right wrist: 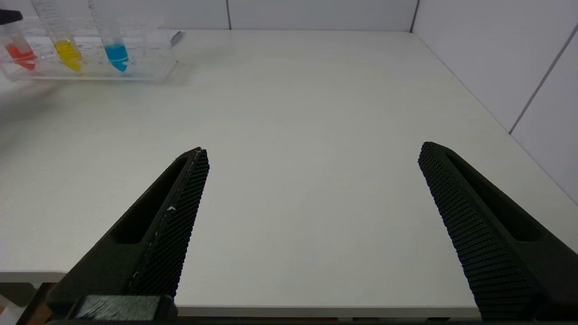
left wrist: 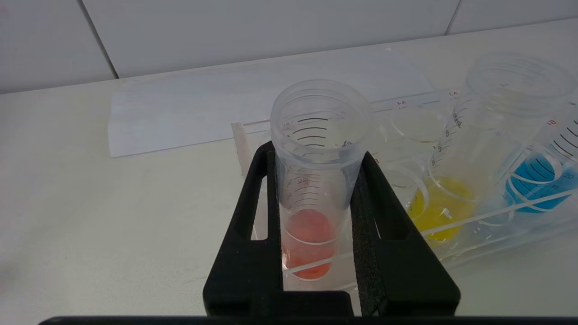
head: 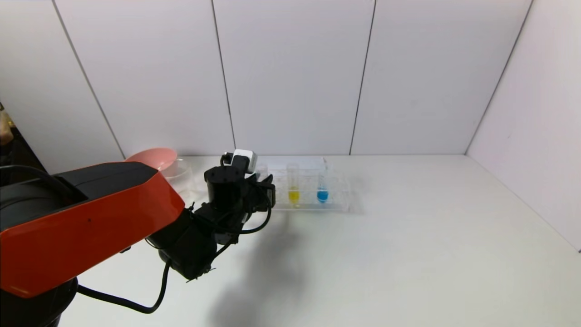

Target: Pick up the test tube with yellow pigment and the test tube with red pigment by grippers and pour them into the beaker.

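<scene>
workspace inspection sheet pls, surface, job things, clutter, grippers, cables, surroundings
surface: white table, nothing spilled that I can see
job's things: test tube with red pigment stands in the clear rack, clamped; test tube with yellow pigment stands next to it in the rack; beaker sits at the table's far left, beside the rack
clutter: blue tube in the rack; pink bowl by the beaker; white paper sheet behind the rack
grippers: left gripper at the rack, jaws shut on the red tube; right gripper raised at the near table edge, jaws wide open, holding nothing
cables: black cable loops under the left arm, off the rack
surroundings: white wall panels behind and to the right
</scene>
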Controlling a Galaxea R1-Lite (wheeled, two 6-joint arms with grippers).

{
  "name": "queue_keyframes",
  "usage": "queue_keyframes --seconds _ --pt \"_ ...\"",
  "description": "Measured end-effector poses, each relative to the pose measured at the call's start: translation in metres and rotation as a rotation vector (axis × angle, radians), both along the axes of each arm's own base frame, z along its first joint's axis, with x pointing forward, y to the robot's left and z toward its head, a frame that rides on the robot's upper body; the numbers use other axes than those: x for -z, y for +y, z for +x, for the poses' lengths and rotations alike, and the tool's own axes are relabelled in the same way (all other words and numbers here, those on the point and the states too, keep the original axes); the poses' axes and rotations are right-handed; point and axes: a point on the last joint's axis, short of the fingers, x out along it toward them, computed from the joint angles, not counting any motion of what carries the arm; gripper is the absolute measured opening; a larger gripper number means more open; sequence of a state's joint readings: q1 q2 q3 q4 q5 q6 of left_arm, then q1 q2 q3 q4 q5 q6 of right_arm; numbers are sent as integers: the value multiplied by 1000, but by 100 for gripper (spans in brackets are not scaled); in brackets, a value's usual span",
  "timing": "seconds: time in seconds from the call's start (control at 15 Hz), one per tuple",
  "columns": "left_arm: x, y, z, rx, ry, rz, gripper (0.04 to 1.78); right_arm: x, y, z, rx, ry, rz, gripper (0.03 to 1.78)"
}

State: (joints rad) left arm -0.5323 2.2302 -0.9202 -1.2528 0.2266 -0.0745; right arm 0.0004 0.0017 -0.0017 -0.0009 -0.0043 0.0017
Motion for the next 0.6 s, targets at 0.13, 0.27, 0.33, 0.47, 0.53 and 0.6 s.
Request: queue_keyframes --seconds 0.13,0.27,0.33,0.47,0.53,0.6 --pt "0 0 0 -1 -1 -1 45 0 0 0 -1 0 0 170" --pt "-2 0 -1 0 -5 -3 45 0 0 0 -1 0 0 170" --pt "-4 -1 -1 0 -9 -5 45 0 0 0 -1 1 0 170" --pt "-9 -1 -3 -2 -20 -10 45 0 0 0 -1 1 0 170" --pt "-12 -1 -4 -3 -27 -11 45 0 0 0 0 1 0 170" --pt "-16 -1 -4 -3 -36 -13 45 0 0 0 -1 1 0 170"
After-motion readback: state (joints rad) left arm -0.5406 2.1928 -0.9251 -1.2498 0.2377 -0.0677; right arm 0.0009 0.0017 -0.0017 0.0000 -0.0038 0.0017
